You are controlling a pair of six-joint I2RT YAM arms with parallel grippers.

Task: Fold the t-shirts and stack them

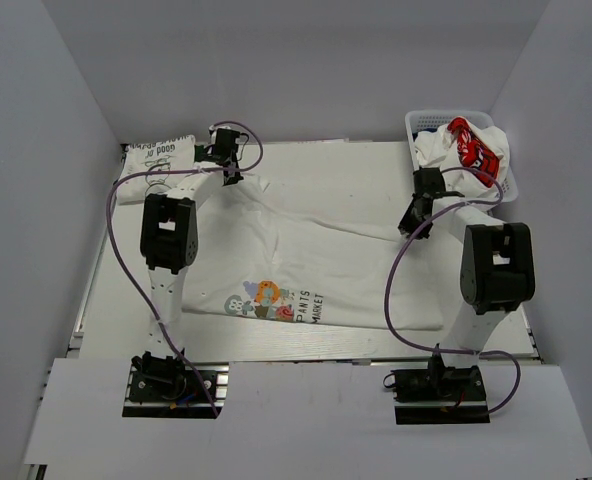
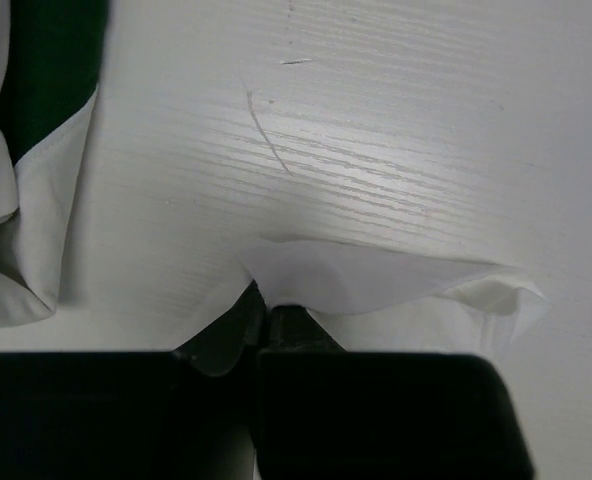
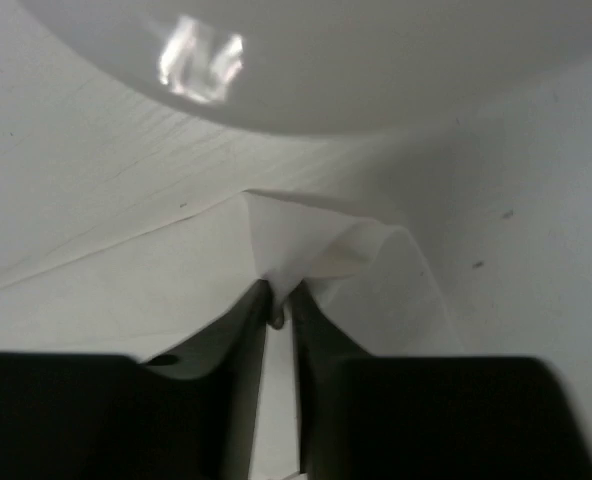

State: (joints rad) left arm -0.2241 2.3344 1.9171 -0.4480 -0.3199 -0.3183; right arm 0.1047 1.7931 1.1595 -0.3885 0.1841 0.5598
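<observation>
Two arms, one per side. One spread t-shirt [image 1: 316, 260], white, lies across the middle of the table [image 1: 356, 165]. Its colourful cartoon print [image 1: 274, 300] with black lettering sits at the near hem.

At that shirt's far left corner is the left gripper [image 1: 234, 176]. In the wrist view its jaws are closed tight on a pinched, puckered fold of white cloth. At the far right edge of the same shirt is the right gripper [image 1: 410, 226], jaws still closing on a peaked bit of cloth.

Far left corner: one folded t-shirt [image 1: 156, 165], white, black lettering facing up, near the left arm's wrist.

Far right corner: one white lattice basket [image 1: 416, 122] holding a bunched t-shirt [image 1: 471, 148], white with a red patch. A sliver of dark blue shows beside it, too small to identify.
</observation>
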